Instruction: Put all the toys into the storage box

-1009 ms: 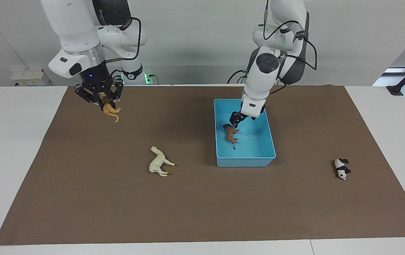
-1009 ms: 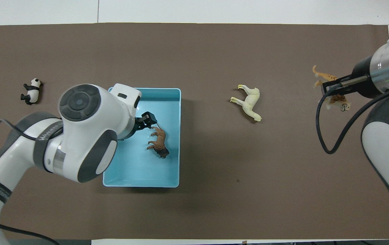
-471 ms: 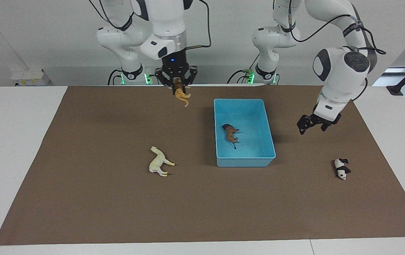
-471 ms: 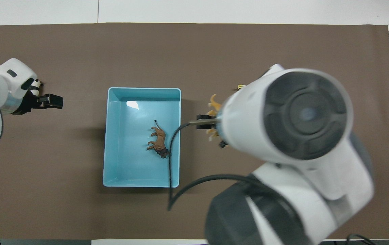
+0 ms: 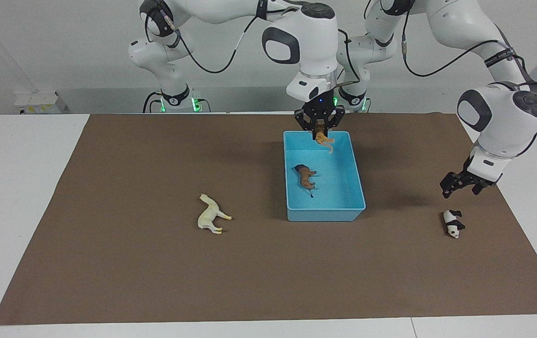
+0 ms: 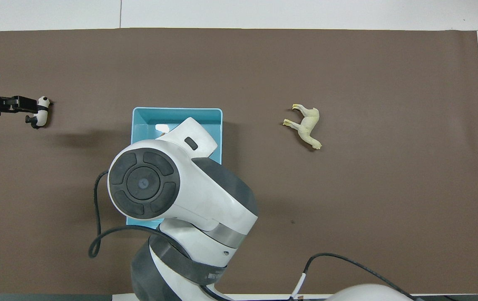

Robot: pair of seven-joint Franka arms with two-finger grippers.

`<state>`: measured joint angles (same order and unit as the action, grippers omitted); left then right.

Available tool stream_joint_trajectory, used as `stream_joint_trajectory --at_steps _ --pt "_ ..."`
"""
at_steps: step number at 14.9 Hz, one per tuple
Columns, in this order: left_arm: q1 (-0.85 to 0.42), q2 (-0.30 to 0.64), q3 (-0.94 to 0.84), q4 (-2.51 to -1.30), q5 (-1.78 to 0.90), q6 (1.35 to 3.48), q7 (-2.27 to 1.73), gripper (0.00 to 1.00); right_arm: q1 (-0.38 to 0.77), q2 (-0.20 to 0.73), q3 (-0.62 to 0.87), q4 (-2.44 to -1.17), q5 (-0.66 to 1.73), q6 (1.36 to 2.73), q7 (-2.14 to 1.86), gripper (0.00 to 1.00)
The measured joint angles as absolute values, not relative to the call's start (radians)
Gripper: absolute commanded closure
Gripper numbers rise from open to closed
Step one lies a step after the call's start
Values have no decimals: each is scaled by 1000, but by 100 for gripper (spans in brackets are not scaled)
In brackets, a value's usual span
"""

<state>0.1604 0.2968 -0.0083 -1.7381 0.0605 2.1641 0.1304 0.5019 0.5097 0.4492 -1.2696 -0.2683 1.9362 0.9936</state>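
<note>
Right gripper [image 5: 320,134] clamped on tiger [image 5: 325,141] over storage box [image 5: 356,188]; left gripper [image 5: 460,185] apart above panda [image 5: 453,222]. Lion [image 5: 305,176] boxed; horse [image 5: 210,215] untouched mid-mat.

Robotics lab – two white arms [image 5: 306,42] at white table [image 5: 24,188], brown mat [image 5: 156,263], bare wall.
</note>
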Motion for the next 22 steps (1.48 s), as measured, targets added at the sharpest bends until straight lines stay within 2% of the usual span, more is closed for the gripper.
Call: stream_joint_trajectory --at_steps 2,3,4,8,12,16,19,21,22 --pt "164 371 -10 -1673 60 2179 130 0 532 567 430 -1269 -314 2010 1014 100" --pt "167 408 -10 -1645 60 2190 130 0 535 584 426 -1269 -321 2024 1016 85" --pt "170 439 -10 -1624 60 2205 130 0 534 593 424 -1269 -322 2027 1016 1" --pt "178 507 -9 -1603 72 2291 130 0 534 594 422 -1259 -322 2011 1016 0" --pt "193 551 -9 -1612 80 2308 137 0 516 577 417 -1240 -322 1910 1018 0" --pt "196 556 -10 -1645 80 2319 139 0 368 525 409 -1231 -328 1822 935 0" --pt "196 553 -12 -1681 80 2336 139 0 245 520 391 -1253 -331 1801 898 0" --pt "196 549 -12 -1698 80 2348 139 25 151 517 389 -1306 -331 1824 870 0" --pt "196 546 -14 -1701 80 2348 139 41 114 511 389 -1347 -331 1855 851 0"
